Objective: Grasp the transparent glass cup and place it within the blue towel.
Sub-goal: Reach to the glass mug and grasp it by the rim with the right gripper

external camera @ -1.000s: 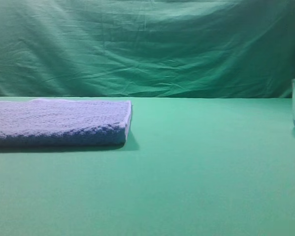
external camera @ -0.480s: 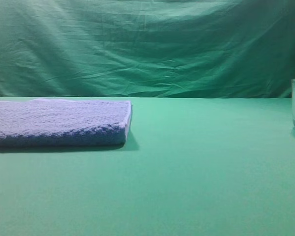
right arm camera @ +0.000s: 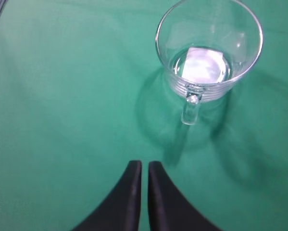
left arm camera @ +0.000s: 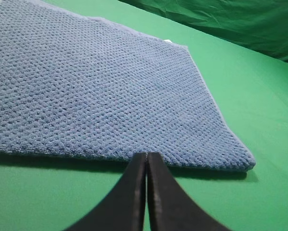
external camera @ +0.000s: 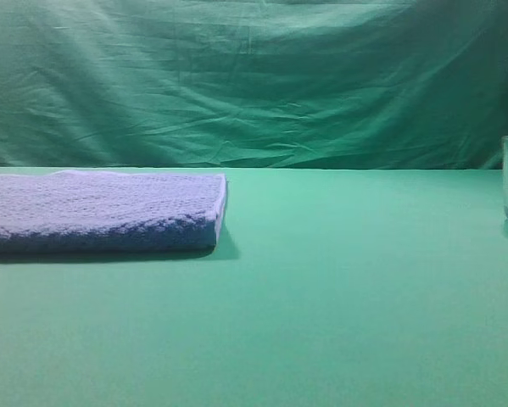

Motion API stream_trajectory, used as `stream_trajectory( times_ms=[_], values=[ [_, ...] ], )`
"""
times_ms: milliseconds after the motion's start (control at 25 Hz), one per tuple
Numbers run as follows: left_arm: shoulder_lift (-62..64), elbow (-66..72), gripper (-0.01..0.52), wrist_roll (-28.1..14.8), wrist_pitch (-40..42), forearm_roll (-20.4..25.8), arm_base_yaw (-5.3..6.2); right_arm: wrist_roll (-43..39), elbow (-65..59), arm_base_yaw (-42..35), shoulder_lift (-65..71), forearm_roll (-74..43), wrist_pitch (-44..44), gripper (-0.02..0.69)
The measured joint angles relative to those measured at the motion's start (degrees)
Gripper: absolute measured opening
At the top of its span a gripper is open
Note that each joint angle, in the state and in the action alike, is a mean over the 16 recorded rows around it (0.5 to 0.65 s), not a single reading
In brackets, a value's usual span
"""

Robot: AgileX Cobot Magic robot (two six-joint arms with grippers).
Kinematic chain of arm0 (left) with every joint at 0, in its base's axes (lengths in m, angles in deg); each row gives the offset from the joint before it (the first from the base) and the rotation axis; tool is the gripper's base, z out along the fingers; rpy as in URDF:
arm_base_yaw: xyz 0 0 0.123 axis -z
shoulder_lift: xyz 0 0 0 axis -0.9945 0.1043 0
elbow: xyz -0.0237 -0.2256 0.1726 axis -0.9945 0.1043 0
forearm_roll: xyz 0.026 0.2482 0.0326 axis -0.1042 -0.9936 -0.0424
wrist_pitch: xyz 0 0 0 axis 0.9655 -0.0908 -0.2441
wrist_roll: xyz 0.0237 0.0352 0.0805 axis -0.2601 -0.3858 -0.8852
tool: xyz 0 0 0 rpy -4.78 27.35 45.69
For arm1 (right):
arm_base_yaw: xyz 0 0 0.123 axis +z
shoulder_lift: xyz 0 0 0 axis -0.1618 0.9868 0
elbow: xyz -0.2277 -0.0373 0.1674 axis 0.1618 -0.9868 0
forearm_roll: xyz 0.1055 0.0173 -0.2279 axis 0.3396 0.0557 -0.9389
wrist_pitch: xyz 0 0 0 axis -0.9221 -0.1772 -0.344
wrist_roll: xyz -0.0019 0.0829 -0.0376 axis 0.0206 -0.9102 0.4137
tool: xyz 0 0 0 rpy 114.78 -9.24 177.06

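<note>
1. While the transparent glass cup point(right arm camera: 209, 53) stands upright on the green table point(external camera: 338, 297), the right gripper point(right arm camera: 144, 168) hovers nearby, jaws pressed together.
2. Left gripper point(left arm camera: 146, 161), also closed, faces the blue towel point(left arm camera: 95, 91).

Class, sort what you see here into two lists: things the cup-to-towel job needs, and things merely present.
Needed for the job:
transparent glass cup, upright on the table
blue towel, lying flat
right gripper, shut, near the cup's handle

Merely present:
left gripper, shut, by the towel
green table cover
green backdrop

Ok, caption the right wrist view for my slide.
Closed right gripper above green table, short of the upright transparent glass cup.
</note>
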State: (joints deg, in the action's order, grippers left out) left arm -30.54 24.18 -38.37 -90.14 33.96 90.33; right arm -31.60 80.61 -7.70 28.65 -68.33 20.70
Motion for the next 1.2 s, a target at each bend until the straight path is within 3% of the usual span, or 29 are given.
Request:
stream_trajectory(
  times_ms=[160, 520, 680, 1000, 1200],
  values=[
    [0.0, 0.0, 0.0, 0.0, 0.0, 0.0, 0.0, 0.6, 3.7, 0.5, 5.7, -1.4, -3.0, 0.136],
    [0.0, 0.0, 0.0, 0.0, 0.0, 0.0, 0.0, -0.7, 7.6, 1.5, 15.9, -3.7, -3.7, 0.456],
    [0.0, 0.0, 0.0, 0.0, 0.0, 0.0, 0.0, -1.9, 8.5, 1.5, 20.2, -4.2, -2.3, 0.553],
    [0.0, 0.0, 0.0, 0.0, 0.0, 0.0, 0.0, -3.1, 10.5, 1.5, 28.2, -4.8, 2.6, 0.57],
    [0.0, 0.0, 0.0, 0.0, 0.0, 0.0, 0.0, -3.1, 11.4, 1.5, 31.3, -5.0, 5.5, 0.481]
  ],
)
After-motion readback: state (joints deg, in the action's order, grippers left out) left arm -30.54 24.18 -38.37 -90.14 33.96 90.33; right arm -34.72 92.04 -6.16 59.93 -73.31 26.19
